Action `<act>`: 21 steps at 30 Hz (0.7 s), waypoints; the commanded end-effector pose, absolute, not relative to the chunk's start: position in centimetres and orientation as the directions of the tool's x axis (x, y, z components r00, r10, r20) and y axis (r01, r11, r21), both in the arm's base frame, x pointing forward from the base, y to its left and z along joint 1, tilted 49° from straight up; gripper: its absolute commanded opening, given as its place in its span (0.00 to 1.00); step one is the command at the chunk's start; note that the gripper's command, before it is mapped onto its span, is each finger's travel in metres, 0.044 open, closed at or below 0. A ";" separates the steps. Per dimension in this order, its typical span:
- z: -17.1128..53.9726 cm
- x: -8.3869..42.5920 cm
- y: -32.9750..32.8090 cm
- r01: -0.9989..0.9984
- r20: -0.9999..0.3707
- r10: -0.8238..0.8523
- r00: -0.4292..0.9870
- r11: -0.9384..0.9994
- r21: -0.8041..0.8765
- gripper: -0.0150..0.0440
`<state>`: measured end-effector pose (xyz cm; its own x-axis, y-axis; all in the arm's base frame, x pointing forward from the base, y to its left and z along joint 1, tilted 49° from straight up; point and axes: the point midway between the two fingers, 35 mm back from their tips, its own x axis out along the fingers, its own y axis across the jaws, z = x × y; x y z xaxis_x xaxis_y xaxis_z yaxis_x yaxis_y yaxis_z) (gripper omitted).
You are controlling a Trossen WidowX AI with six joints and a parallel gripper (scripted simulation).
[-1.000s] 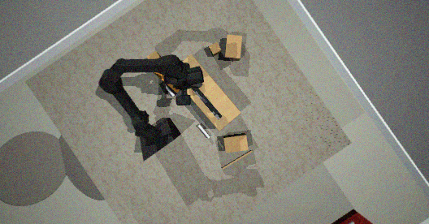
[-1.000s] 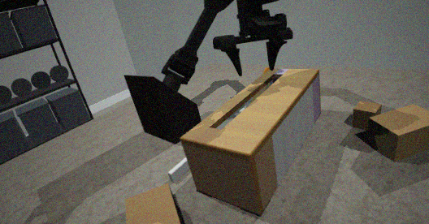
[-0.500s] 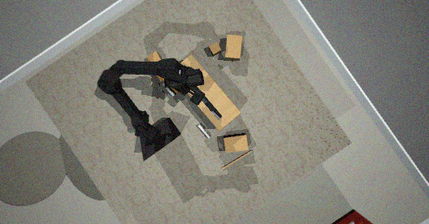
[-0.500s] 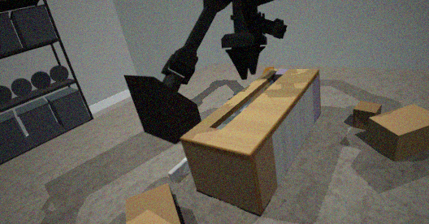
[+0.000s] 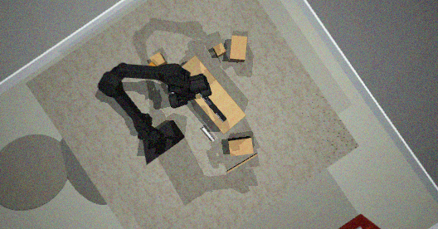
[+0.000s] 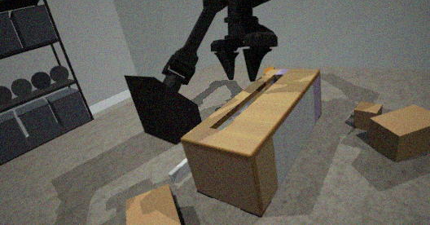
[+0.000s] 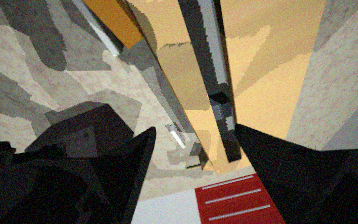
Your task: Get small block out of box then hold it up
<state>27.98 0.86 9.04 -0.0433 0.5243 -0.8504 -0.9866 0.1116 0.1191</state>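
Claw: the claw (image 6: 240,72) hangs spread and empty, tips pointing down just above the far end of the box (image 6: 261,133).
Slot: a long slot (image 6: 244,102) runs along the box's top, by the edge nearer the arm.
Block: a dark shape in the slot, in the wrist view, may be the block (image 7: 222,107); too small to be sure.
Advice: lower one finger into the slot without touching its edges, then sweep gently toward the open end, leaving the box unmoved on the surface (image 6: 346,186).
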 end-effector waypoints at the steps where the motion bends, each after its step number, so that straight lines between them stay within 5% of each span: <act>1: 8.1 27.4 -0.1 -0.974 -0.874 0.484 -0.033 -0.211 -0.080 0.93; 21: 7.2 27.4 1.0 -0.974 -0.875 0.483 -0.032 -0.211 -0.081 0.93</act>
